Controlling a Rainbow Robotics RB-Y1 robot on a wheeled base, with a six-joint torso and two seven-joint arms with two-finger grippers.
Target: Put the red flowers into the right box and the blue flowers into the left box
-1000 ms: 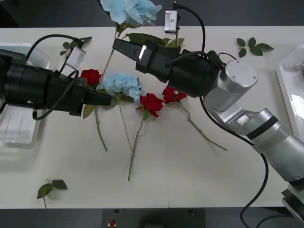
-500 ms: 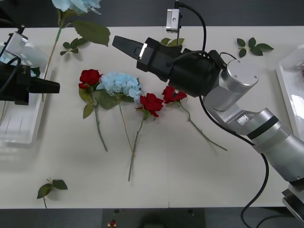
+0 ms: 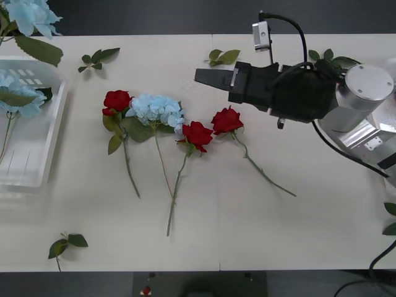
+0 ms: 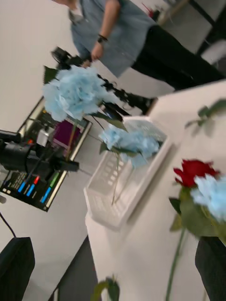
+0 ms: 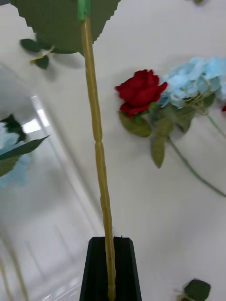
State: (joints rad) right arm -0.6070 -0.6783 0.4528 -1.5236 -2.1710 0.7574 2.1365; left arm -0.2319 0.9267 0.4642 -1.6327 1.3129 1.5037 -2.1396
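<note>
My left gripper is shut on the thin stem of a blue flower, whose head hangs high over the far end of the left box. Another blue flower lies inside that box. A third blue flower lies on the table among three red flowers. My right gripper hovers open beyond the rightmost rose, its black fingers wide apart with nothing between them. The right box is hidden behind my right arm.
Loose green leaf sprigs lie at the back left, back middle, back right and near the front edge. The roses' long stems trail toward the front of the white table.
My left arm has swung left with the blue flower, out of the front view, to over the left box. My right arm has drawn back to the right, away from the flowers.
</note>
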